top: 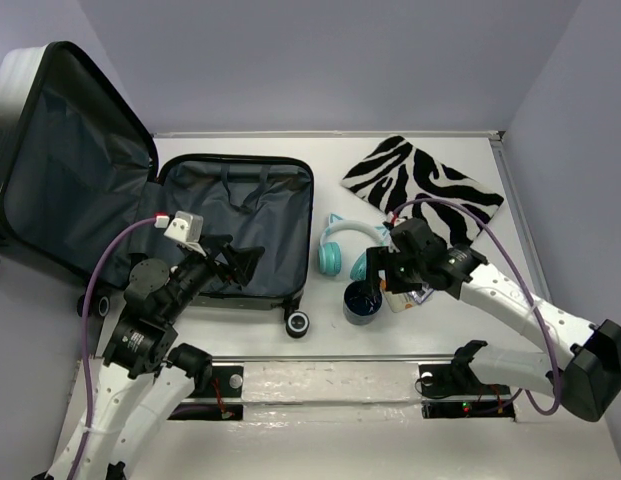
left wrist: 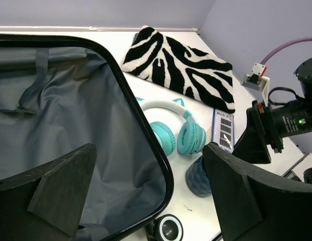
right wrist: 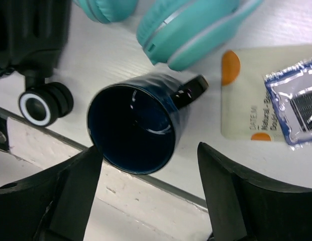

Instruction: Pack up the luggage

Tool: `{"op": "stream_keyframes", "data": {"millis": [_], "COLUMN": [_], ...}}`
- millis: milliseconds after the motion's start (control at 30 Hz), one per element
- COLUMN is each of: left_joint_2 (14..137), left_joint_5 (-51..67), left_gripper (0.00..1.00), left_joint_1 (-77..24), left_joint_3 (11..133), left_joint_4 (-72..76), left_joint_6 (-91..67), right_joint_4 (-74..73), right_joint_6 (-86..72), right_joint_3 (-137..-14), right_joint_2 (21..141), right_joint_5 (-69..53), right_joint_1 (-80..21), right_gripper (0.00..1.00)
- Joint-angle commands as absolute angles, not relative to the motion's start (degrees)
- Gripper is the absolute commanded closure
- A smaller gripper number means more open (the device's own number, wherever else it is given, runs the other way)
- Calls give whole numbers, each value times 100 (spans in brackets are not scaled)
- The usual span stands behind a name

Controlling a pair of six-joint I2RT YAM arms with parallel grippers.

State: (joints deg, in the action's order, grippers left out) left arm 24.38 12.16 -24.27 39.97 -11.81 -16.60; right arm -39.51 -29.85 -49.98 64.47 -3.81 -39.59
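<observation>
The luggage (top: pixel 235 225) lies open at the left, its lid (top: pixel 70 160) raised and its dark grey lining (left wrist: pixel 70 125) bare. My left gripper (top: pixel 240 262) is open and empty over the luggage's near right corner, and in the left wrist view (left wrist: pixel 150 196) its jaws straddle the rim. My right gripper (top: pixel 375 275) is open and empty just above a dark blue mug (top: pixel 362 302). In the right wrist view (right wrist: pixel 148 201) the mug (right wrist: pixel 133 128) sits between and beyond the fingertips, untouched.
Teal headphones (top: pixel 340 250) lie right of the luggage, behind the mug. A zebra-striped pouch (top: pixel 422 185) lies at the back right. A flat printed packet (right wrist: pixel 266 100) lies right of the mug. A luggage wheel (top: pixel 298 322) sticks out near the front edge.
</observation>
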Motion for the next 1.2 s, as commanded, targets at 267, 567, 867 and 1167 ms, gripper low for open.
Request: {"op": "stream_keyframes", "data": {"millis": [267, 567, 867, 1167], "left_joint_2": [2347, 2180, 1978, 1863], "left_joint_5": [1257, 1231, -428, -1275], "left_gripper": [1, 1, 1, 1], "left_joint_1": [-2347, -2347, -2338, -2250], "left_joint_3": [3964, 3955, 4078, 4157], "left_joint_4": [-914, -905, -1344, -1644], "left_joint_6": [-1688, -1722, -2074, -2303], "right_joint_4": [-3419, -4410, -2247, -608], "right_joint_6": [-3296, -3542, -2550, -2241], "right_joint_3": [-4385, -5586, -7785, -10596], "right_joint_2": [6978, 5996, 7960, 11298], "right_joint_5": [-633, -545, -712, 294], "right_joint_1": [-4104, -4455, -4562, -4869], "right_gripper": [62, 93, 93, 93]}}
